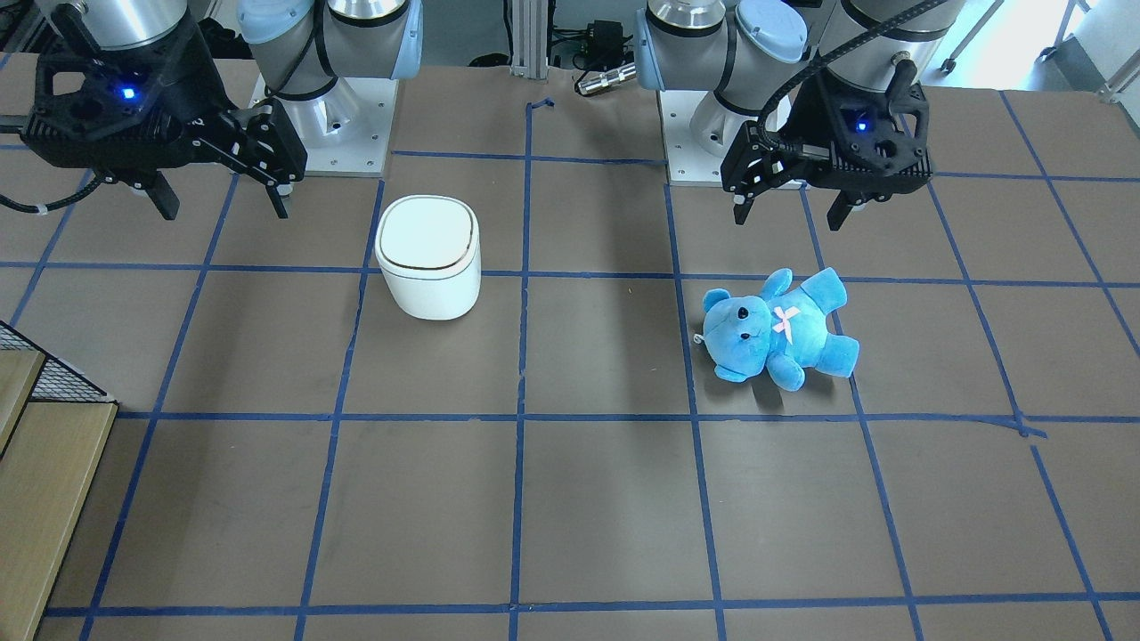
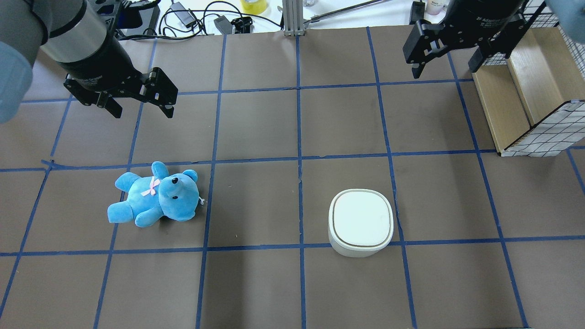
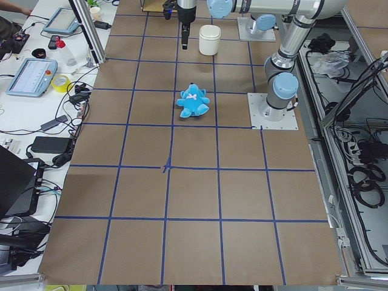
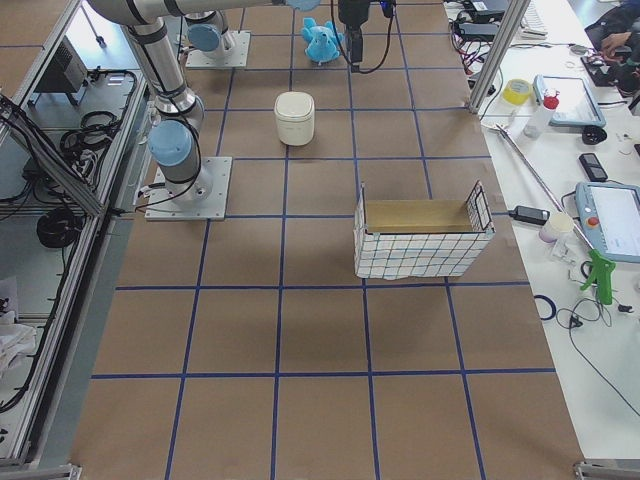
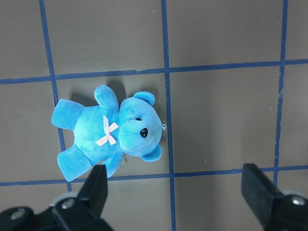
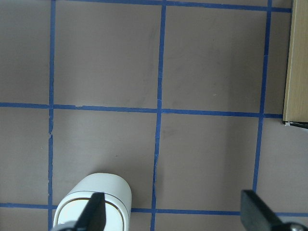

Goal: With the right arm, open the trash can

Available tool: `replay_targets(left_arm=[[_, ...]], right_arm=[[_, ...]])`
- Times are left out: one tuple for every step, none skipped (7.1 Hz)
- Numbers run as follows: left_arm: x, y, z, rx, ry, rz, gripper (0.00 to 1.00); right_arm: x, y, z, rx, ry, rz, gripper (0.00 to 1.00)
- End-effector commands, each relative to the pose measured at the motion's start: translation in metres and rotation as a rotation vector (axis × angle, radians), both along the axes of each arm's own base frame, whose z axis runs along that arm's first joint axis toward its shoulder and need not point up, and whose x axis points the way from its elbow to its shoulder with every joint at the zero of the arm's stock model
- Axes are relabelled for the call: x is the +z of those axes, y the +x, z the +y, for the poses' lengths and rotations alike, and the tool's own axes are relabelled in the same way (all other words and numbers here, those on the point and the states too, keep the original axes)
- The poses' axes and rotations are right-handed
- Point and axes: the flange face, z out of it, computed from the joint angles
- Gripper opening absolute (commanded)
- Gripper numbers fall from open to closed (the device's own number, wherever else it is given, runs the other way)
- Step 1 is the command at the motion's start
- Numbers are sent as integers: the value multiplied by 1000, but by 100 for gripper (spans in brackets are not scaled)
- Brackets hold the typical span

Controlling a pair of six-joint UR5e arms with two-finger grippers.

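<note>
A blue teddy bear with a pink bow lies on its back on the left half of the brown, blue-taped bench. A wire-mesh crate, wood-coloured inside, stands at the far right edge.

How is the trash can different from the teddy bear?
The trash can is white, rigid-looking and stands upright with its lid shut; the teddy bear is blue, plush and lies face up. The trash can sits on the robot's right half of the table, the teddy bear on its left. Both look similar in size.
</note>
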Motion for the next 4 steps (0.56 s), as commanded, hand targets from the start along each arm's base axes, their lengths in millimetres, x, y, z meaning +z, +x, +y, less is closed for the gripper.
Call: replay_targets(left_arm=[[0, 0, 0, 0, 0, 0, 100], [0, 0, 0, 0, 0, 0, 100], [0, 0, 0, 0, 0, 0, 100], [0, 0, 0, 0, 0, 0, 100]], right_arm=[[0, 0, 0, -1, -1, -1, 100], [0, -1, 0, -1, 0, 2, 100], [-1, 0, -2, -2, 0, -1, 100], [1, 0, -1, -1, -3, -1, 100]])
